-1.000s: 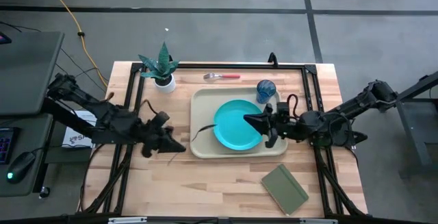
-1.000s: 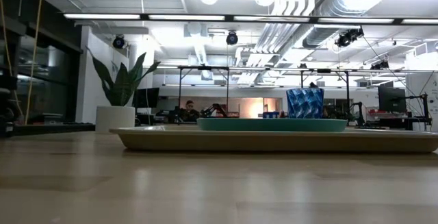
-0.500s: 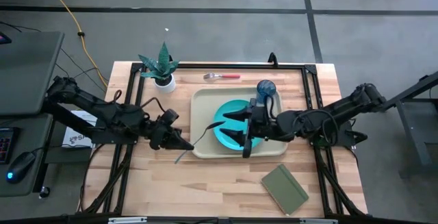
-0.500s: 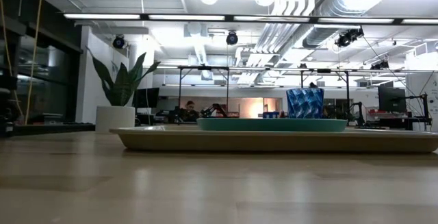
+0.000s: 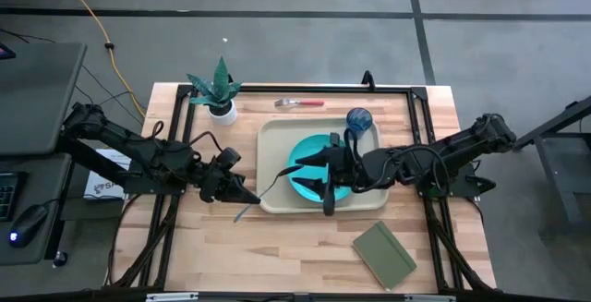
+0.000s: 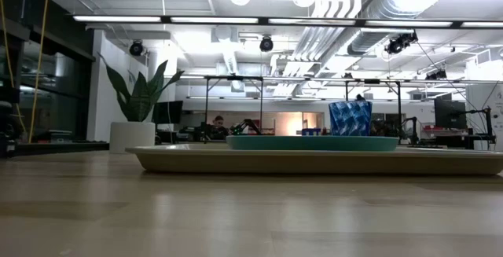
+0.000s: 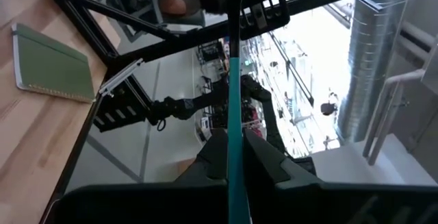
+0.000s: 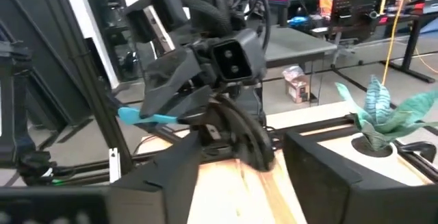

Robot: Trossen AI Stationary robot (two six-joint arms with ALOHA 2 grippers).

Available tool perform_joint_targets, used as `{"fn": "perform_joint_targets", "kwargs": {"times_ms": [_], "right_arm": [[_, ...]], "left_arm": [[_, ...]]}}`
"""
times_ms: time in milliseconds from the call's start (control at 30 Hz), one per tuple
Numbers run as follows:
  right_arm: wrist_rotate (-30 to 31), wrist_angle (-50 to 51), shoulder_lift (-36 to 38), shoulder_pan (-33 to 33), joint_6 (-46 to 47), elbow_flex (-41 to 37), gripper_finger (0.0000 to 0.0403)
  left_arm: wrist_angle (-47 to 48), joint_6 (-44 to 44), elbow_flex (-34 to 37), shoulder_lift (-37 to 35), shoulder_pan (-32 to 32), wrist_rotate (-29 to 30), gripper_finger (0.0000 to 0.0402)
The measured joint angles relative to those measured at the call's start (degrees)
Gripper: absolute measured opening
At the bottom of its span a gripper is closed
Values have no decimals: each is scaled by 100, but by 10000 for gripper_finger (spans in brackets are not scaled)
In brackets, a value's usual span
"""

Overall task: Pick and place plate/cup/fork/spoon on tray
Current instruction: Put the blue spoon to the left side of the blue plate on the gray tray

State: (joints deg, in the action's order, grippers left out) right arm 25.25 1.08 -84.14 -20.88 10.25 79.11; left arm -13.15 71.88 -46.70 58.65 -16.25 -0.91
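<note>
The turquoise plate [image 5: 312,147] lies flat on the beige tray [image 5: 272,140]. The blue cup [image 5: 358,119] stands upright at the tray's far right corner. The red-handled fork [image 5: 300,102] lies on the table beyond the tray's far rim. My left gripper [image 5: 251,196] is just left of the tray's near left corner, shut on the blue-handled spoon [image 7: 235,101]. My right gripper [image 5: 307,171] is open above the plate, pointing toward the left gripper; its wrist view [image 8: 246,157] shows its fingers about half open, with the spoon's dark end between them. It does not touch the plate. My left gripper pinches the spoon's light blue handle [image 7: 235,125] between its two fingers. The fingers point level toward the table's right and lie across the handle. One end of the handle [image 8: 147,118] sticks out on the near side, above the table.
A potted plant [image 5: 219,94] stands at the far left of the table. A dark green notebook [image 5: 383,254] lies near the table's near right corner. A black frame rail runs around the table. Bare wood lies along the near side, in front of the tray.
My right gripper has moved toward the table's left, from the plate's right rim to above the plate's middle, and has opened. My left gripper has moved a little toward the tray with the spoon still held.
</note>
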Motion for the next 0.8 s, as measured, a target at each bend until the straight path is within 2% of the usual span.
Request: {"fn": "perform_joint_targets", "kwargs": {"times_ms": [367,633,800], "right_arm": [[-154,39,2,6,-23,-4,11],[-174,312,129,-36,93,-4,4],[-197,1475,663,-196,652,-4,2]], "left_arm": [[0,85,-4,206,-4,-83,0],[26,-219,-4,264,50,-39,18],[3,-482,-4,65,367,-216,57]]}}
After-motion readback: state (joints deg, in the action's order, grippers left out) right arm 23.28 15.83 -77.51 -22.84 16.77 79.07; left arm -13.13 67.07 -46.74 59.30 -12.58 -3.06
